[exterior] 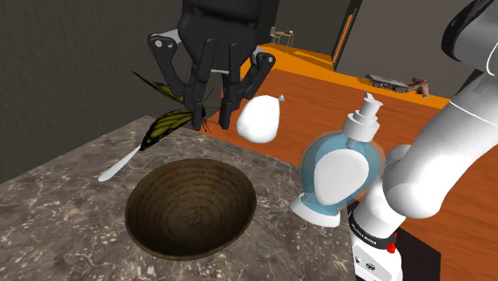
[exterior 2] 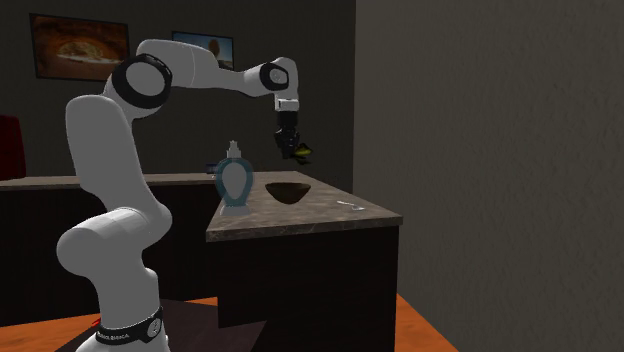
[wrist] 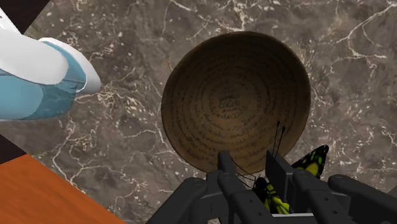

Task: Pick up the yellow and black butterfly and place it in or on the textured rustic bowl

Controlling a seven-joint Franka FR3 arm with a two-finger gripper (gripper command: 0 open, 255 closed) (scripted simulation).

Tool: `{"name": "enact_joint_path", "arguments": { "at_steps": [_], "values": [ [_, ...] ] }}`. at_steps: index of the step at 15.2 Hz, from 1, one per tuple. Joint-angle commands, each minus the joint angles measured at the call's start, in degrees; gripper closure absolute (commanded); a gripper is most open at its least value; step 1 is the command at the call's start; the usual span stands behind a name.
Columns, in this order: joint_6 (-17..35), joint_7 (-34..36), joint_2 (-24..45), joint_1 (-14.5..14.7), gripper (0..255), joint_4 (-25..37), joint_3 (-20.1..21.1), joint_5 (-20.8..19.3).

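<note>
The yellow and black butterfly [exterior: 169,121] hangs in the air, clasped by its body in my black gripper [exterior: 209,114]. In the wrist view its body sits between the fingers [wrist: 227,167] and a wing [wrist: 310,161] sticks out to one side. The brown ribbed bowl [exterior: 191,207] stands on the dark marble counter [exterior: 56,207], below and a little nearer than the gripper in the shoulder view. In the second exterior view the gripper [exterior 2: 291,150] with the butterfly [exterior 2: 302,152] hovers well above the bowl [exterior 2: 287,191].
A blue and white soap dispenser bottle [exterior: 341,172] stands on the counter at the shoulder view's right of the bowl. A white rounded object [exterior: 261,118] lies behind it. A thin white utensil [exterior: 120,165] rests beyond the bowl. The counter's edge drops to an orange floor [exterior: 343,96].
</note>
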Motion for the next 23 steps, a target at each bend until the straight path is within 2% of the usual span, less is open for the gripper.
{"name": "enact_joint_path", "arguments": {
  "at_steps": [1,2,16,23],
  "values": [
    [-0.10,1.11,-3.01,0.92,255,-2.01,0.25,2.15],
    [-0.28,1.89,-4.57,1.54,255,-2.90,0.47,3.25],
    [10.38,-0.11,-7.79,2.54,255,-16.21,0.14,5.56],
    [10.71,-0.15,-7.84,2.57,255,-16.57,0.17,5.60]
  ]
}}
